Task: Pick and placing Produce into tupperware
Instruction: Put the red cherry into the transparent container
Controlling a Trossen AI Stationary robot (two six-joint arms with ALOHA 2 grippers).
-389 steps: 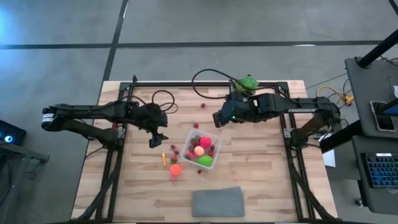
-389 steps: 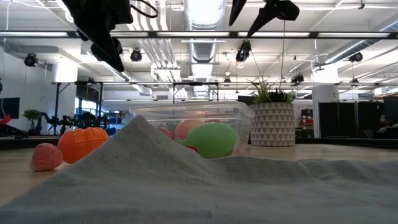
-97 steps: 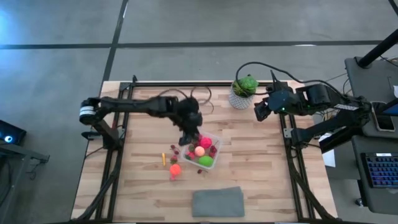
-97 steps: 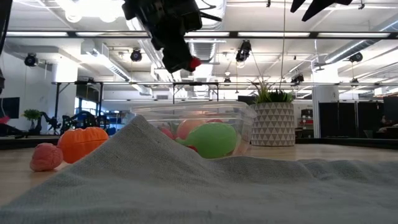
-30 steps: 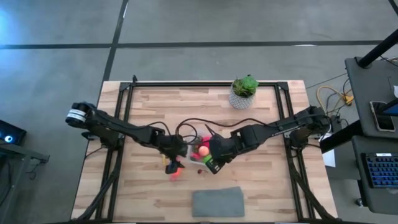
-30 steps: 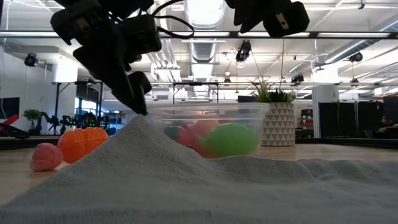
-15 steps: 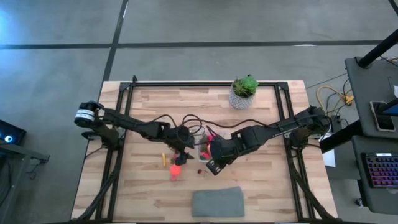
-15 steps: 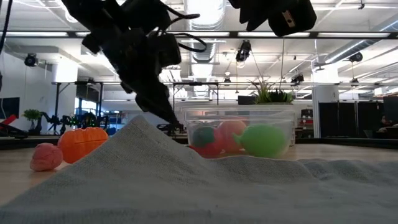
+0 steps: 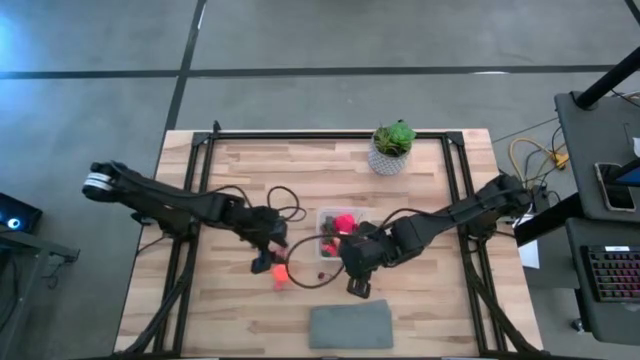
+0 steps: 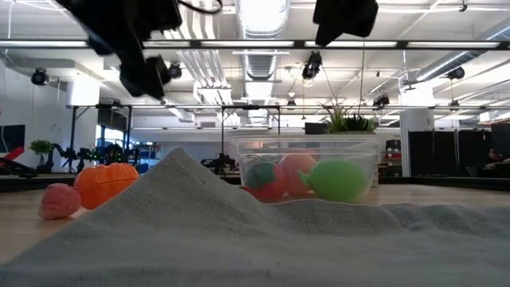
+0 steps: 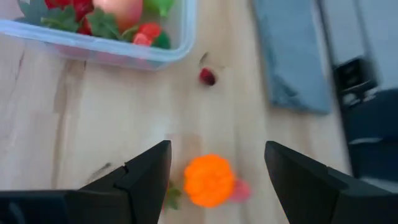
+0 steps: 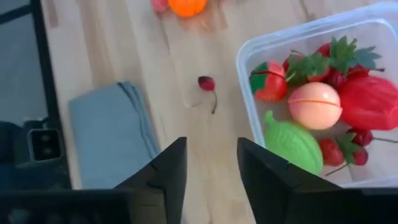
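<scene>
Produce, chiefly the round orange pumpkin-like toy, is sitting beside the clear square plastic tub, so the left gripper is hovering spread over it while the right gripper, slightly parted, is hanging empty nearby.

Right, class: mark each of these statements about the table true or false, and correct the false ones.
1. The left claw hovers open above an orange pumpkin. True.
2. The tupperware is empty. False: it holds produce, including a green piece and a peach-coloured one.
3. A dark red cherry lies on the wood outside the tupperware. True.
4. The grey cloth covers the tupperware. False: it lies apart, nearer the table's front edge.
</scene>
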